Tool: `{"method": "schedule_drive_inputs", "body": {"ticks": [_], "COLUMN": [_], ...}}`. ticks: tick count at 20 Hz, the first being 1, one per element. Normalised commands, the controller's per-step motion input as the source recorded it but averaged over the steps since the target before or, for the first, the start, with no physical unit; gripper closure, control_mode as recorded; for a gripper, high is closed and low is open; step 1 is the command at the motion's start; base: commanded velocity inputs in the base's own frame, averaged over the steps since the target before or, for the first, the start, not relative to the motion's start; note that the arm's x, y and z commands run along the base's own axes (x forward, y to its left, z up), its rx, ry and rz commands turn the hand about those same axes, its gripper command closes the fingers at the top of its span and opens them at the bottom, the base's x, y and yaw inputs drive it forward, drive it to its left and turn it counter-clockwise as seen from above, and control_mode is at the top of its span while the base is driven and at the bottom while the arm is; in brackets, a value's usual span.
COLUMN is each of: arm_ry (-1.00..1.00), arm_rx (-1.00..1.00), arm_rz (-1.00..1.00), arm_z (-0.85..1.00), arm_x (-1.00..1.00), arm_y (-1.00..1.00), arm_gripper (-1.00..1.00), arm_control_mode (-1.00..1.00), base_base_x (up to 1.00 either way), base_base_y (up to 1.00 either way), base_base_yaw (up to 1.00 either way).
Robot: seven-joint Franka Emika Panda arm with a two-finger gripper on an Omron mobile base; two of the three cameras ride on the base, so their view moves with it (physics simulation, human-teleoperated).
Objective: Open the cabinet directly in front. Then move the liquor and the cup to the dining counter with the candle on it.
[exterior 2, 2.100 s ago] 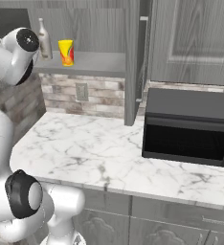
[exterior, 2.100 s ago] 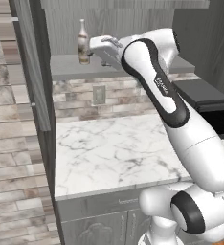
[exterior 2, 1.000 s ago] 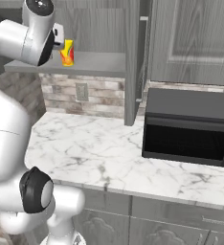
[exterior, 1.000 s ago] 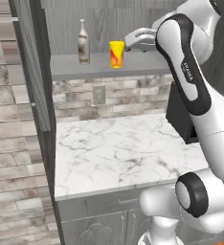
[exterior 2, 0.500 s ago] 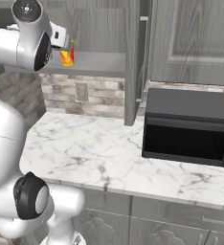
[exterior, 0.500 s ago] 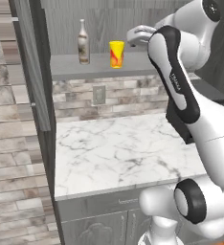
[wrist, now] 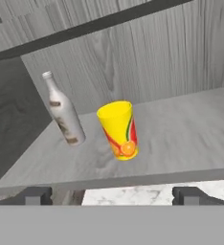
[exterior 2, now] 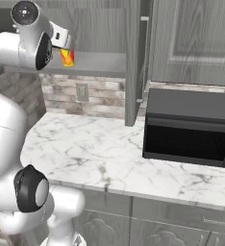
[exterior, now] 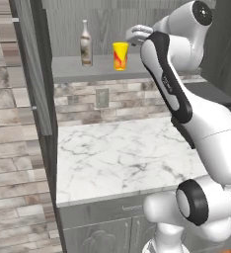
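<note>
The cup (wrist: 118,130) is standing mid-frame on the cabinet (exterior: 68,74) shelf, the liquor (wrist: 62,111) just left of it. I am holding the fingers (wrist: 35,195) spread and empty short of the cup; a skewed approach risks toppling either.

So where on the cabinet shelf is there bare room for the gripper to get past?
The shelf is bare to the right of the cup, and a narrow strip runs along its front edge. The left end is tighter: the liquor stands close beside the cup, apart from it. The open gripper sits just outside the front edge.
</note>
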Motion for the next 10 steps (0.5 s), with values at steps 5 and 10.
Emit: {"method": "schedule_drive_inputs", "body": {"ticks": [5,10], "arm_ry": [0.00,0.00], "arm_rx": [0.00,0.00], "arm_rz": [0.00,0.00], "arm_z": [0.00,0.00], "arm_x": [0.53,0.56], "arm_y": [-0.11,-0.01], "arm_gripper": [-1.00,-1.00], "arm_control_mode": [-1.00,-1.00], "base_base_x": [0.00,0.00], "base_base_y": [0.00,0.00], "base_base_yaw": [0.00,0.00]}}
